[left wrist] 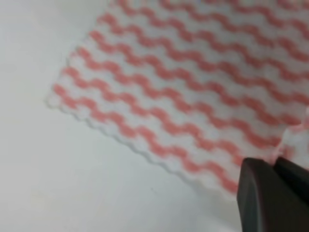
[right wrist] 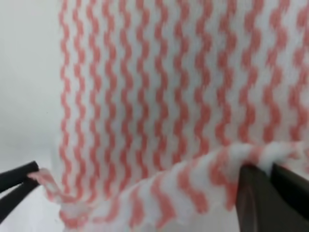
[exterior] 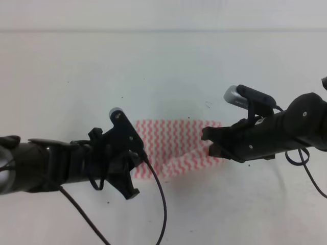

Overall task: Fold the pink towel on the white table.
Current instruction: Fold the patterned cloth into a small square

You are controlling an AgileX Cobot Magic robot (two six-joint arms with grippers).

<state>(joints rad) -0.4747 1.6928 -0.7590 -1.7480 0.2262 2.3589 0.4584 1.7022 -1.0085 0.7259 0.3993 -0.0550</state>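
The pink towel (exterior: 176, 145), with pink-red and white zigzag stripes, lies in the middle of the white table (exterior: 163, 66). My left gripper (exterior: 137, 159) is at its near left corner and my right gripper (exterior: 208, 146) at its near right corner. In the left wrist view the towel (left wrist: 193, 92) lies mostly flat, and the left gripper (left wrist: 276, 166) is shut with a bit of cloth pinched at its tips. In the right wrist view the right gripper (right wrist: 270, 170) is shut on the towel's near edge (right wrist: 193, 183), which is raised and sags between the two grippers over the flat part.
Bare white table surface (left wrist: 48, 183) surrounds the cloth on all sides. A black cable (exterior: 161, 199) hangs from the left arm over the near table area. A few tiny dark specks (exterior: 121, 97) dot the surface.
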